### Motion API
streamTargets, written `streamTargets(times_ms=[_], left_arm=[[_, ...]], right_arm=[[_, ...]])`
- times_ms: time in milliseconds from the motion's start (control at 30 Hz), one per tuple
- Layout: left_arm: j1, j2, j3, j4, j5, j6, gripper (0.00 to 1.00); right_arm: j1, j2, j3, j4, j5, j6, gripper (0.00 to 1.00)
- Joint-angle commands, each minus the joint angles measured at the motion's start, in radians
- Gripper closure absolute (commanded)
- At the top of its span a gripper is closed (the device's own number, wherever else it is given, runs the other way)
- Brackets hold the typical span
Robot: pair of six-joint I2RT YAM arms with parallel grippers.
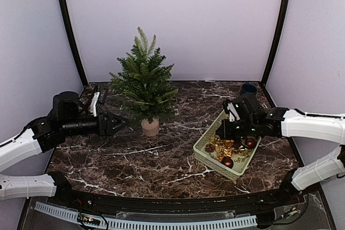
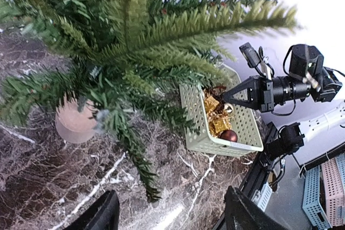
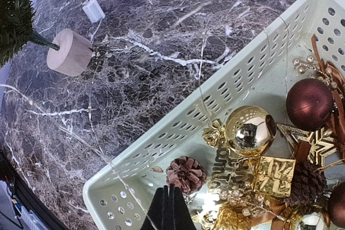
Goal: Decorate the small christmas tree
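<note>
Left hand (image 1: 115, 124): high over the table (image 1: 161, 161), fingers spread wide with nothing between them, pointing right at the tree; it is just beside the tree and is the nearer hand. Small christmas tree (image 1: 144, 82): left of centre on the table, upright, long axis vertical, branches bare of ornaments as far as can be seen. Basket (image 1: 211, 166): pale green, right of the tree and well apart from it, holding a gold ball (image 3: 249, 131), a pinecone (image 3: 186, 173), a maroon ball (image 3: 309, 103) and a gold gift box (image 3: 275, 176). Right hand (image 1: 223, 131): above the basket's near-left part, fingers pressed together. A thin wire (image 3: 200, 87) runs toward them, and I cannot tell whether it is pinched. From this hand the tree lies leftward across bare table, so anything lifted here would likely travel left and up to reach a branch.
</note>
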Motion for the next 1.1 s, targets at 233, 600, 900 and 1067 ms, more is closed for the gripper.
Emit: streamTargets(times_ms=[233, 600, 900, 1067], left_arm=[[-0.043, 0.111, -0.028, 0.047, -0.106, -0.067, 0.41], [-0.043, 0.118, -0.078, 0.167, -0.106, -0.113, 0.85], [-0.004, 0.092, -0.060, 0.101, -0.212, -0.064, 1.00], [0.110, 0.103, -0.043, 0.099, -0.119, 0.026, 1.00]], right_arm=[[-0.003, 0.007, 0.031, 0.049, -0.015, -0.002, 1.00], [0.030, 0.042, 0.049, 0.028, -0.015, -0.031, 1.00], [0.087, 0.066, 0.075, 0.015, 0.010, -0.029, 1.00], [0.090, 0.096, 0.121, -0.002, 0.041, -0.031, 1.00]])
